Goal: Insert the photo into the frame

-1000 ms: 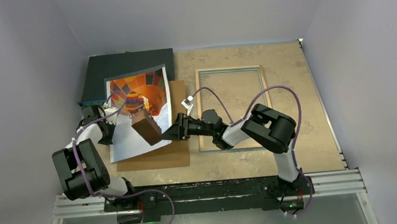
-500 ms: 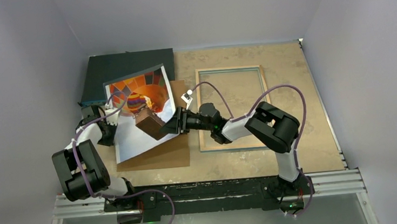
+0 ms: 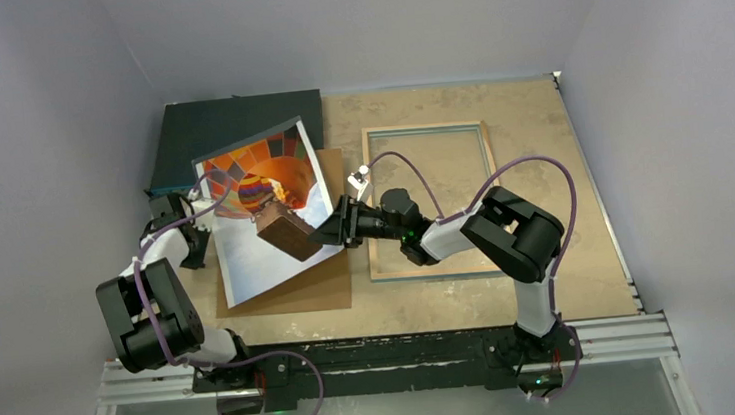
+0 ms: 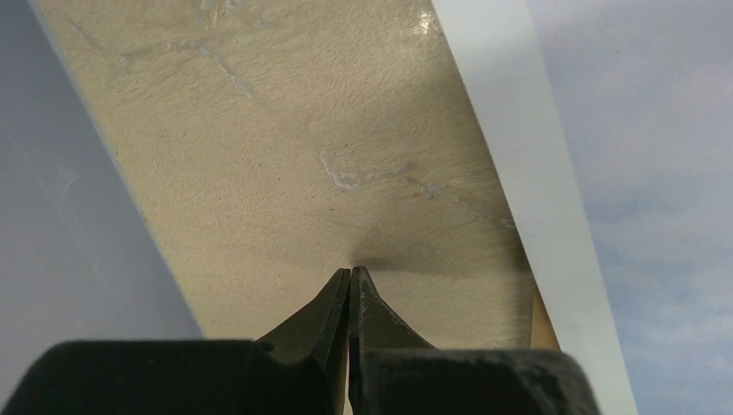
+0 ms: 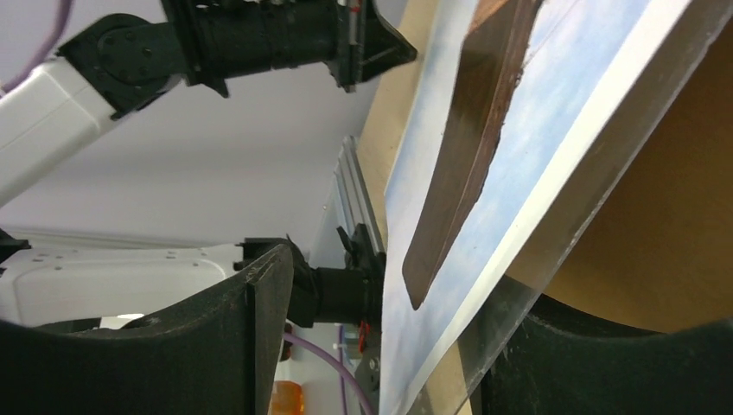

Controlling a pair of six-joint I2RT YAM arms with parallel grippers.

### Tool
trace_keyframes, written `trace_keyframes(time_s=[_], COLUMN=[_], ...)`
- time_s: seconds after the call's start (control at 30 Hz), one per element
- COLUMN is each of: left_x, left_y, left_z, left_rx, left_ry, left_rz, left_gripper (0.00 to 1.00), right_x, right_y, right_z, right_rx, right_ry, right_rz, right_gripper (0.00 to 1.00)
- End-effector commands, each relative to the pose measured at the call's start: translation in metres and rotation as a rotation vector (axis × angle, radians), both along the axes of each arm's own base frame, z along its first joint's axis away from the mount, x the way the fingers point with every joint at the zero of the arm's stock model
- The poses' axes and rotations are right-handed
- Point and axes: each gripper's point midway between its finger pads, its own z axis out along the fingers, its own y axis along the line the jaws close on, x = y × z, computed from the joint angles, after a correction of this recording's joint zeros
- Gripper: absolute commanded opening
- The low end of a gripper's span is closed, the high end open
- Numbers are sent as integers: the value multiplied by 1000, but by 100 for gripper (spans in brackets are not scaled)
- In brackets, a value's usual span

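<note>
Paper photo [image 3: 252,192], balloon print upward, lies slanted over the brown board [image 3: 300,286]. Its right edge is lifted between the spread fingers of the right pincer [image 3: 329,233], and its far corner overlaps the dark box [image 3: 226,127]. The left pincer [image 4: 350,275], pressed together, touches the worktop [image 3: 539,152] just beside the photo's white border. The wood-rimmed frame [image 3: 376,207] lies flat to the right, apart, with bare worktop beyond.
</note>
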Motion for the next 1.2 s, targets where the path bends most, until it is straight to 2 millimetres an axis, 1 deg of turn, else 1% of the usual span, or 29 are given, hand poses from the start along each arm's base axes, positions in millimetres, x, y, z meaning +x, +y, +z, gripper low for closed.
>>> trace_keyframes(time_s=[0.0,0.1,0.2,0.37,0.5,0.6,0.67,0.73,0.83,0.93,1.0,1.03,1.1,1.17], left_x=[16,19,20,22,24,29,36,38,37,32,31,32,36,42], left_y=[15,18,20,23,21,9,-6,-15,-18,-19,-22,-26,-37,-50], left_z=[14,16,16,16,17,29,41,49,49,38,34,36,47,59], left_rx=[36,40,39,44,28,-42,-129,-174,-191,-190,-211,-230,-292,-346], left_ry=[-60,-72,-77,-78,-86,-108,-138,-144,-137,-117,-109,-112,-133,-152], left_rz=[32,40,50,56,58,48,19,6,-3,0,3,2,-9,-27], left_gripper=[0,0,0,0,0,0,0,0,0,0,0,0,0,0], right_x=[-2,0,2,9,10,18,20,21,25,26,25,29,33,33], right_y=[-15,-20,-23,-27,-31,-34,-35,-35,-37,-38,-37,-36,-35,-35], right_z=[9,-3,-10,-8,-2,-5,-4,1,8,12,11,10,6,4], right_rx=[-5,-59,-79,-76,-81,-161,-190,-190,-188,-184,-187,-199,-221,-224], right_ry=[-26,-23,-15,-7,-9,-46,-56,-65,-80,-88,-93,-96,-92,-85], right_rz=[13,8,0,-12,0,-24,-21,-26,-34,-37,-22,-29,-43,-43], right_gripper=[71,75,76,71,70,71,71,71,70,66,65,65,66,69])
